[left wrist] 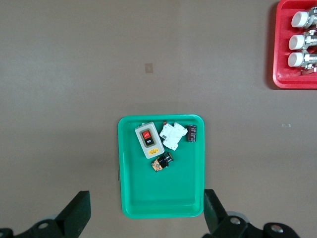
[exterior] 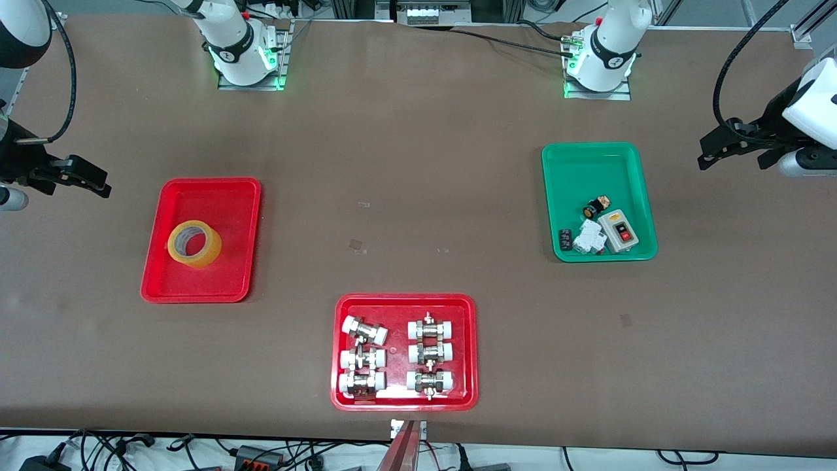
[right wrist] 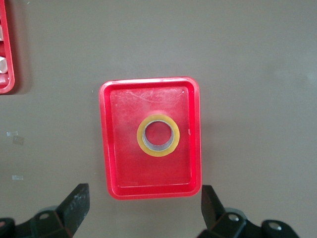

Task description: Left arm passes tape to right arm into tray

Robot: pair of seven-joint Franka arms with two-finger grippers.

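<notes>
Yellow tape [exterior: 194, 243] lies in tray [exterior: 225, 190], apart from both arms' fingers.

White jointed arms [exterior: 614, 39] on green-lit bases, looped with black cables; black two-finger grippers [exterior: 709, 152]; dark finger pads [left wrist: 74, 213].

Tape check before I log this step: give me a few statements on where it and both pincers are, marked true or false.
1. The tape lies inside the plain red tray. True.
2. The right pincer grips the tape. False: it is open, held off the tray toward the right arm's end of the table.
3. The left pincer is open and empty. True.
4. The tape rests in the green tray. False: that tray holds small electrical parts.
5. The tape lies flat, its hole facing up. True.
</notes>
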